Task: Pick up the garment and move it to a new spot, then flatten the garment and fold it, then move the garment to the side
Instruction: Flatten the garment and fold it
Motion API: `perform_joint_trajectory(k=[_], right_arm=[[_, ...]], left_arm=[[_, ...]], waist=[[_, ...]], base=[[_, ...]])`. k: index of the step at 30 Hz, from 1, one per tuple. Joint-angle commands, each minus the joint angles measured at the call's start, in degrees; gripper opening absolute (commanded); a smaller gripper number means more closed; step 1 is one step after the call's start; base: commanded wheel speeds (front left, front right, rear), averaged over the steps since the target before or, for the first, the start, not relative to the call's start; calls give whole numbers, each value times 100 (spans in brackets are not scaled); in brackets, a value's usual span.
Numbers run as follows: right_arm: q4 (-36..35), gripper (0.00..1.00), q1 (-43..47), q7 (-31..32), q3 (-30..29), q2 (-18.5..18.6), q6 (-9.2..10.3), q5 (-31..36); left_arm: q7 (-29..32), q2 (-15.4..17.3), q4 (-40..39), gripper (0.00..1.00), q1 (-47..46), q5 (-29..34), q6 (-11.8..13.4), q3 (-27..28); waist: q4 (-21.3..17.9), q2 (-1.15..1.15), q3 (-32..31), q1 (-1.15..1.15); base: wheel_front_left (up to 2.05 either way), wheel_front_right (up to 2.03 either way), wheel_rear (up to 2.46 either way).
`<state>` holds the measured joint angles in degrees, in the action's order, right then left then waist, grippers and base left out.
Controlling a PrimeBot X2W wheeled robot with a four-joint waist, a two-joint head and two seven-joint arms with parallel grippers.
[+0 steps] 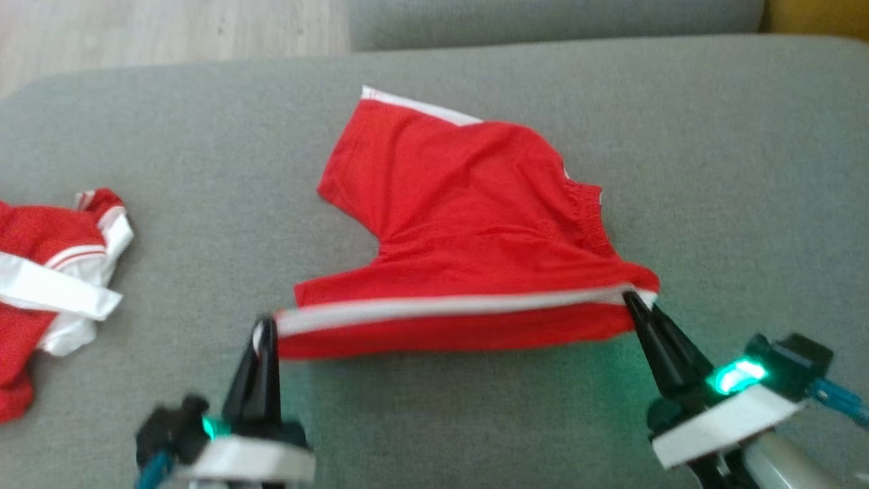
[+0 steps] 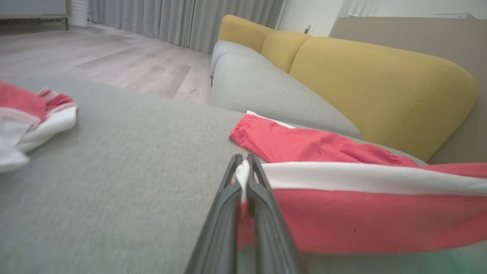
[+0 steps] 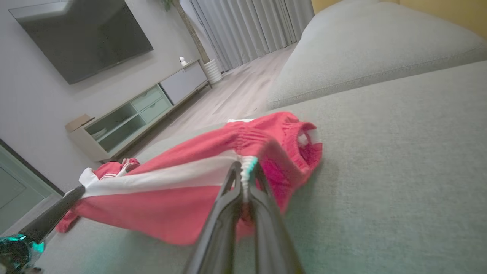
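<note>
Red shorts (image 1: 468, 204), soft, light and limp, lie toward the near edge of the grey sofa seat (image 1: 733, 170), their white-striped side stretched between left gripper (image 1: 263, 327) and right gripper (image 1: 630, 296), each clamped on one end, seemingly the surest hold.

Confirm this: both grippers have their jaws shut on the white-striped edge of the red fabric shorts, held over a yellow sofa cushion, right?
Not quite. The sofa cushion under the red fabric shorts is grey, not yellow; the left wrist view shows the yellow backrest cushions behind it. The left gripper and right gripper do have their jaws shut on the white-striped edge.
</note>
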<state>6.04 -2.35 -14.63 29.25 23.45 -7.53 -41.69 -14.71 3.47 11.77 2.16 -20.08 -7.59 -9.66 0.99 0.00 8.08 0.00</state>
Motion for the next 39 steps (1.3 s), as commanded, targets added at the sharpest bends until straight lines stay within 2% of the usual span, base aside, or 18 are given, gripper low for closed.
perform_joint_trajectory(k=[1, 6, 10, 13, 21, 26, 31, 38, 39], right_arm=[[-208, 0, -360, -37, 49, -14, 4, 1], [-131, 0, -1044, -37, 45, -313, 4, -275], [203, 0, -1592, -37, 81, -554, 4, -609], [408, 0, -1977, -37, 210, -664, 4, -762], [635, 0, -2603, -37, 364, -1000, 4, -1065], [665, 0, -2830, -37, 212, -1262, 4, -1139], [717, 0, -2903, -37, 26, -1404, 4, -1074], [841, 0, -2983, -37, 145, -1533, 4, -918], [880, 0, -2992, -37, 182, -1541, 4, -931]], left_arm=[[-29, 125, -201, 0, -588, 21, 10, 94], [-29, 647, 236, 0, -2018, -82, 10, -573], [-10, 1116, 1062, 0, -3395, -535, 10, -1137], [231, 1415, 1606, 0, -4389, -914, 10, -1633], [516, 1903, 2336, 0, -5951, -1554, 10, -2614], [451, 2110, 2716, 0, -6623, -1811, 10, -3072], [221, 2208, 3175, 0, -7053, -1899, 10, -3193], [62, 2107, 3772, 0, -7173, -1855, 10, -3351], [58, 2073, 3850, 27, -7150, -1881, 10, -3387]], waist=[[-104, 0, 243, 0], [-249, 0, 873, 0], [-367, 0, 1337, 0], [-461, 0, 1645, 0], [-702, 0, 2156, 0], [-865, 0, 2333, 0], [-991, 0, 2404, 0], [-1076, 0, 2453, 0], [-1075, 0, 2455, 0]], base=[[0, 0, 0], [0, 0, 0], [0, 0, 0], [0, 0, 0], [0, 0, 0], [0, 0, 0], [0, 0, 0], [0, 0, 0], [0, 0, 0]])
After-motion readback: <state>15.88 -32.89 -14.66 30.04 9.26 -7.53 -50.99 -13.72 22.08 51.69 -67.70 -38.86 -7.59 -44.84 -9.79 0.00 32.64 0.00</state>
